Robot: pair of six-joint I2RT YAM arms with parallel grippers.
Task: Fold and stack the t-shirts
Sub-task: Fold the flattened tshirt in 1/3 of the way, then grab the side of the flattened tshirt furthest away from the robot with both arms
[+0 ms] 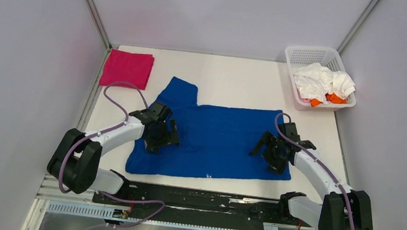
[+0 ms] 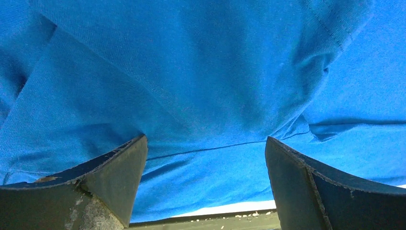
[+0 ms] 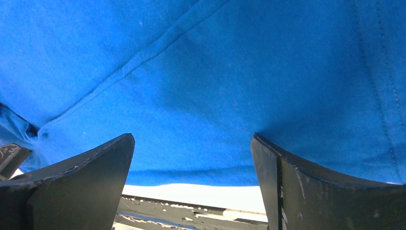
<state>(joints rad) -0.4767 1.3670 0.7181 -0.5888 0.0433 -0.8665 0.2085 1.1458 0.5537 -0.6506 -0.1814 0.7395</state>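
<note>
The blue t-shirt (image 1: 221, 145) is matt, finely knitted cloth with stitched seams. At eleven o'clock, the pink t-shirt (image 1: 127, 68) is equally matt cloth. At one o'clock, the basket (image 1: 308, 56) is smooth white plastic lattice. The left gripper (image 2: 206, 138) has matt black fingers (image 2: 115, 167), scuffed along the edges.

basket (image 1: 308, 54): white plastic lattice, upright, far right corner of worktop | worktop (image 1: 233, 75): white | near edge: black rail (image 1: 193, 196) | walls (image 1: 222, 15): pale grey
</note>
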